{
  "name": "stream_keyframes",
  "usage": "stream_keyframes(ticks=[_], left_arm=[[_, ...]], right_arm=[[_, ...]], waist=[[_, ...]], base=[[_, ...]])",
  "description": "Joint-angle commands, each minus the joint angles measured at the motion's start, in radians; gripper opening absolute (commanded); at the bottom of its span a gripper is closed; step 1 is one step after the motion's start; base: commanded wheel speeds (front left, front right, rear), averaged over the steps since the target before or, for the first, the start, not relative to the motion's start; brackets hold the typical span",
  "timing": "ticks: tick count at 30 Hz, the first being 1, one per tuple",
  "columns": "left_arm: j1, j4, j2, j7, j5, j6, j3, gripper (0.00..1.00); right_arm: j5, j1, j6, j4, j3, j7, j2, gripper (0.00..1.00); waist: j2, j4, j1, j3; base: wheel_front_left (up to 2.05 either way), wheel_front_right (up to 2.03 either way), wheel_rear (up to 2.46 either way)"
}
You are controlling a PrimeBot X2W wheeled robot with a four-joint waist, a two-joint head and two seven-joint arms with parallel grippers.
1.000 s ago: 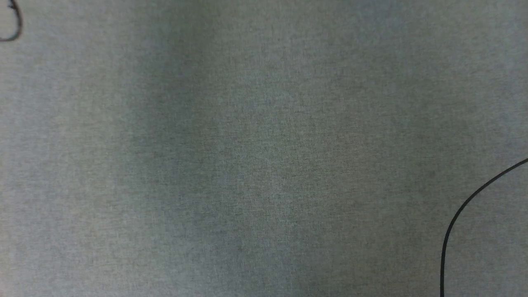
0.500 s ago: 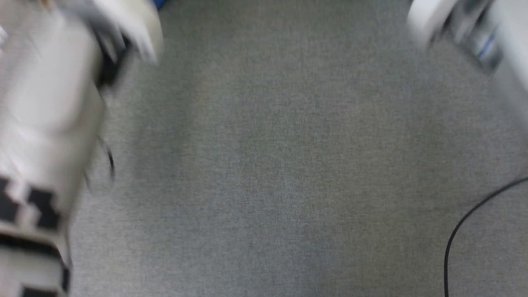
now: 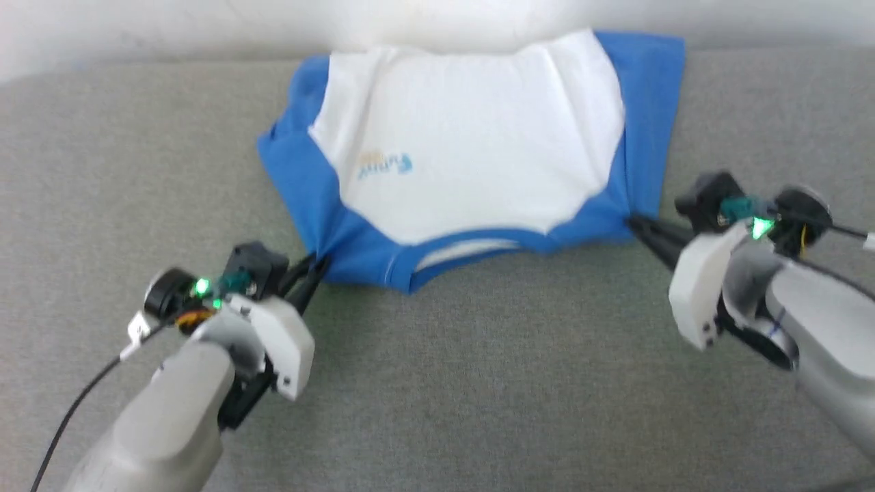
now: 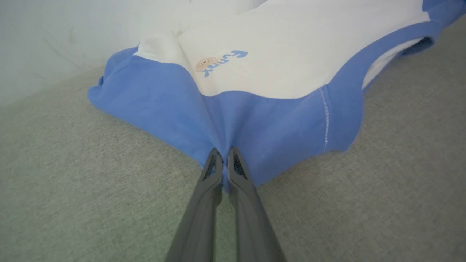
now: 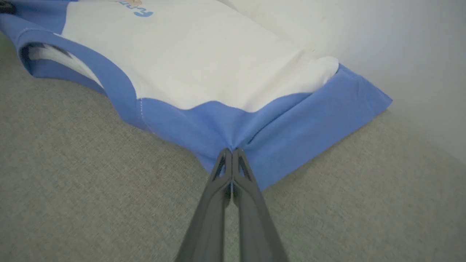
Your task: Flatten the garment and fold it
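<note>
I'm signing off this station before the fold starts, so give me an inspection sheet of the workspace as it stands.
Surface: grey woven cloth, lying flat.
Job's things: garment lies chest up, neckband toward the robot, blue sleeves along both sides.
Clutter: nothing seen.
Grippers: left gripper shut on the garment's blue shoulder fabric; right gripper shut on the opposite blue shoulder.
Cables: thin dark cable trails from the left wrist; another cable at the right wrist.
Surroundings: pale wall behind the surface's far edge.
</note>
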Motion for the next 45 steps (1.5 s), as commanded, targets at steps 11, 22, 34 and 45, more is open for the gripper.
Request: stream_keyframes(ticks=[11, 22, 34, 45], left_arm=[[0.259, -0.242, 0.088, 0.1, -0.044, 0.071, -0.042, 0.0], [0.478, -0.455, 0.164, 0.194, -0.114, 0.117, -0.08, 0.0], [0.612, -0.547, 0.206, 0.302, -0.209, 0.126, -0.121, 0.0], [0.581, -0.503, 0.167, 0.236, -0.197, 0.133, -0.105, 1.0]], right_arm=[[0.129, 0.299, -0.002, -0.131, -0.101, 0.177, -0.089, 0.0], [0.185, 0.621, -0.002, -0.256, -0.295, 0.404, -0.139, 0.0], [0.084, 0.929, -0.002, -0.416, -0.561, 0.696, -0.077, 0.0], [-0.032, 1.02, -0.002, -0.558, -0.741, 0.752, 0.052, 1.0]], waist=[[0.0, 0.018, 0.0004, -0.219], [0.0, 0.029, 0.0004, -0.318], [0.0, 0.041, 0.0004, -0.347], [0.0, 0.042, 0.0004, -0.334]], base=[[0.0, 0.0, 0.0], [0.0, 0.0, 0.0], [0.0, 0.0, 0.0], [0.0, 0.0, 0.0]])
